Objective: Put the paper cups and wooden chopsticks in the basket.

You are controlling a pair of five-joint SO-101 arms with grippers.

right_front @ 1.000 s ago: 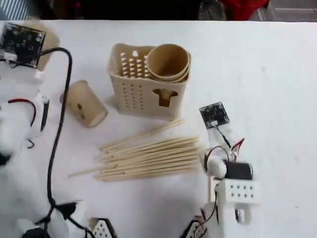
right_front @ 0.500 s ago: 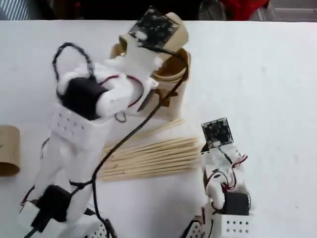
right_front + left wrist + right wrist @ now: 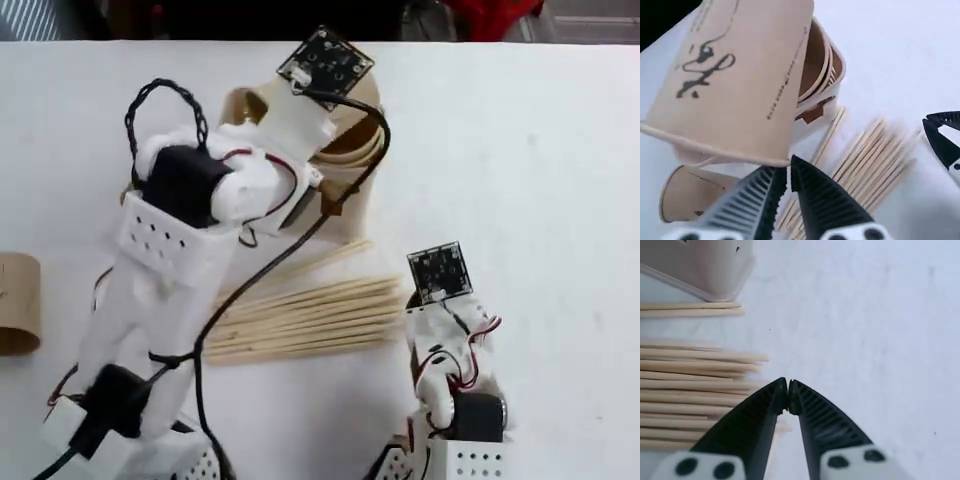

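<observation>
My left gripper [image 3: 788, 172] is shut on the rim of a tan paper cup [image 3: 740, 75], which tilts above the cream basket [image 3: 245, 105]. From above, that cup [image 3: 364, 88] pokes out past the left arm's wrist board. Stacked cups [image 3: 821, 57] sit inside the basket. Another cup [image 3: 690, 197] lies beside the basket, and one more [image 3: 15, 300] lies at the table's left edge. Several wooden chopsticks [image 3: 310, 320] lie in a bundle in front of the basket. My right gripper [image 3: 788, 385] is shut and empty, at the right-hand ends of the chopsticks [image 3: 690, 385].
The left arm [image 3: 180, 240] and its black cable span the table's left half and cover part of the basket. The right arm [image 3: 445, 340] stands at the front, right of the chopsticks. White table stretches to the right. The basket's corner [image 3: 705, 265] lies ahead of the right gripper.
The left arm swung in from the far left to over the basket with a cup in its gripper, then edged right. The right arm drew back toward the front edge.
</observation>
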